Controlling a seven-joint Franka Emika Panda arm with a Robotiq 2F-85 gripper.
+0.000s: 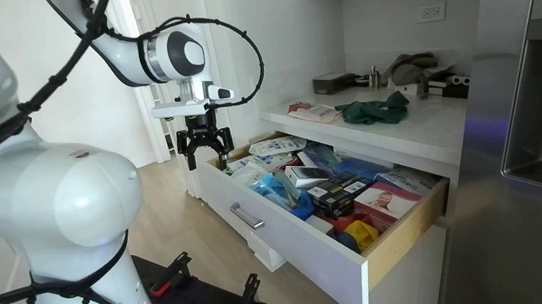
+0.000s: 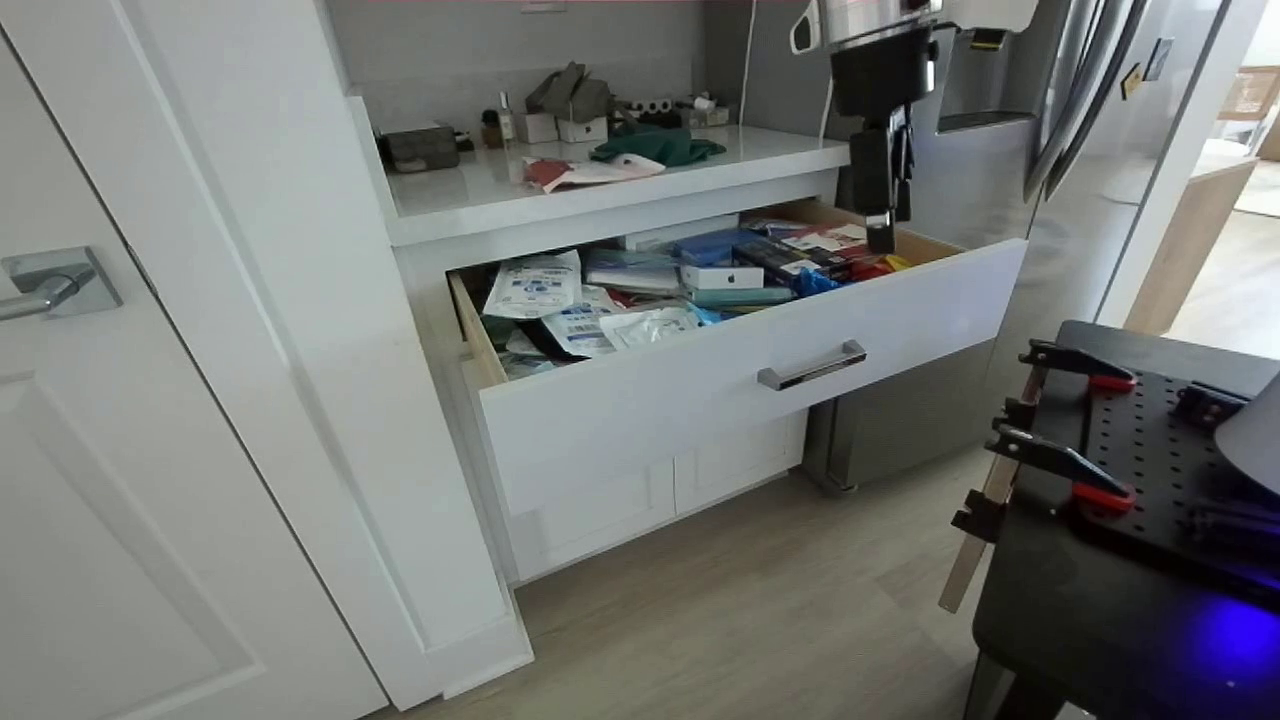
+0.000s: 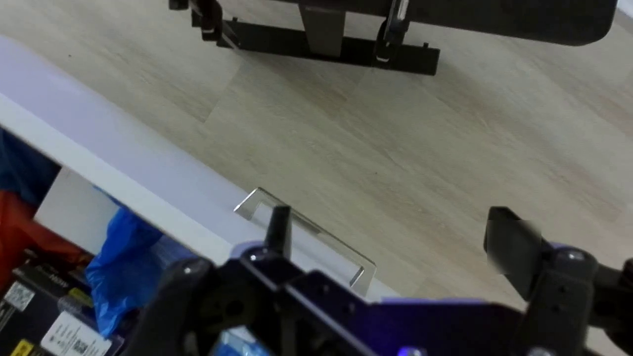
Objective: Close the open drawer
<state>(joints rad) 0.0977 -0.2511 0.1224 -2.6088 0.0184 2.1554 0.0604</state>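
The white drawer (image 1: 287,238) is pulled out from under the counter and shows in both exterior views (image 2: 640,400). Its flat front (image 3: 148,163) runs diagonally across the wrist view. A slim metal bar handle (image 1: 247,216) is on the front; it also shows in an exterior view (image 2: 812,367) and in the wrist view (image 3: 326,237). Packets and boxes fill the drawer. My gripper (image 1: 207,161) is open and empty, pointing down near the drawer front, above handle height. In the wrist view the gripper's fingers (image 3: 390,217) are wide apart; one overlaps the handle, touching not visible.
A white counter (image 1: 419,127) with cloths and boxes overhangs the drawer. A steel fridge (image 1: 531,222) stands beside it. White cabinet doors (image 2: 735,465) are below. A black table (image 2: 1100,590) with clamps (image 2: 1060,465) carries the robot base and faces the drawer.
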